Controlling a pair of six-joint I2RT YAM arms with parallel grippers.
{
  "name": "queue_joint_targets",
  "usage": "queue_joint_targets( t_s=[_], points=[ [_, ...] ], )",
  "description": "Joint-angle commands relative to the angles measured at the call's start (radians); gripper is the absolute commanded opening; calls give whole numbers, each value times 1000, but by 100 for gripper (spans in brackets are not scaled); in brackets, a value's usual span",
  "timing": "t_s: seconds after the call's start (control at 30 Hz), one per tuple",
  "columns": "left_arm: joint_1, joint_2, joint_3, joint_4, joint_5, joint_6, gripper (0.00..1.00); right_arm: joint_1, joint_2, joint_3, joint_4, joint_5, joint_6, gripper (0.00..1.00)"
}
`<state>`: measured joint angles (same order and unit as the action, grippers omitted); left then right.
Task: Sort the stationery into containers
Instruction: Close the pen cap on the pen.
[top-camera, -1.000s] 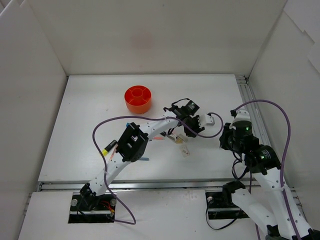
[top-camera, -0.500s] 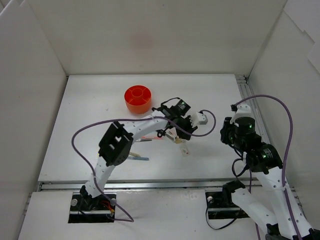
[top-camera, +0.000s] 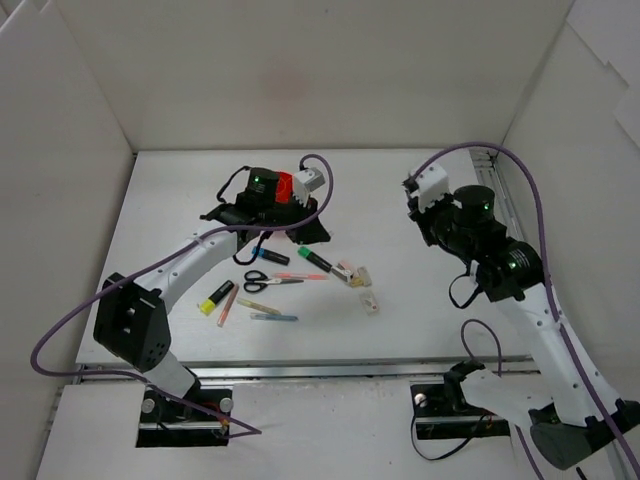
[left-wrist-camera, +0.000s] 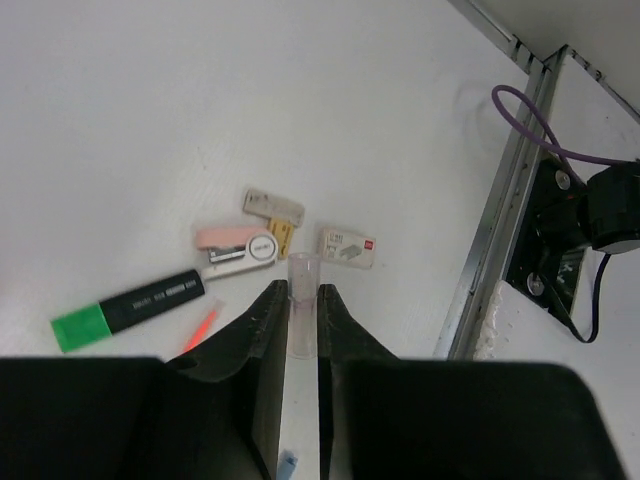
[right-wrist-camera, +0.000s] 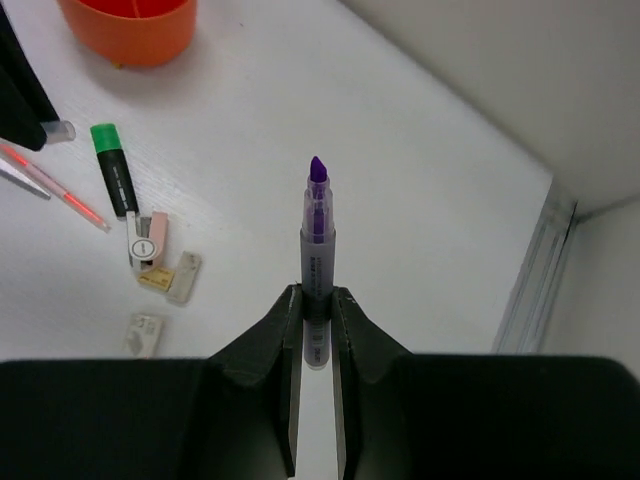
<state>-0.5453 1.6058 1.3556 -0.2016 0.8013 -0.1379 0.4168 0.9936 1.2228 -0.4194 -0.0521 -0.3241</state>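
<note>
My left gripper (top-camera: 312, 228) hovers beside the orange organiser (top-camera: 285, 186), which the wrist mostly hides. It is shut on a clear highlighter cap. Raised at the right, my right gripper (top-camera: 416, 202) is shut on an uncapped purple highlighter (right-wrist-camera: 318, 255). On the table lie black scissors (top-camera: 258, 282), a green highlighter (top-camera: 313, 262), a yellow highlighter (top-camera: 215, 297), thin pens (top-camera: 298, 277) and small erasers (top-camera: 352, 273). In the right wrist view the organiser (right-wrist-camera: 130, 25) sits at the top left.
White walls close in the table on the left, back and right. A metal rail (top-camera: 492, 190) runs along the right edge and another (top-camera: 300, 368) along the near edge. A purple cable (top-camera: 330, 195) loops over the left wrist.
The left arm has swung from over the erasers back and left to the organiser, its jaws closing on the cap. The right arm has lifted and moved farther back.
</note>
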Motion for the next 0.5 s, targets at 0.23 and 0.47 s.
queue_joint_targets(
  t_s=[0.23,0.47],
  points=[
    [21,-291,-249,91,-2,-213,0,315,332,156,96,133,-817,0],
    [91,-414,-371,1,18,-192,0,421,360,14,102,184,-1104,0]
  ],
)
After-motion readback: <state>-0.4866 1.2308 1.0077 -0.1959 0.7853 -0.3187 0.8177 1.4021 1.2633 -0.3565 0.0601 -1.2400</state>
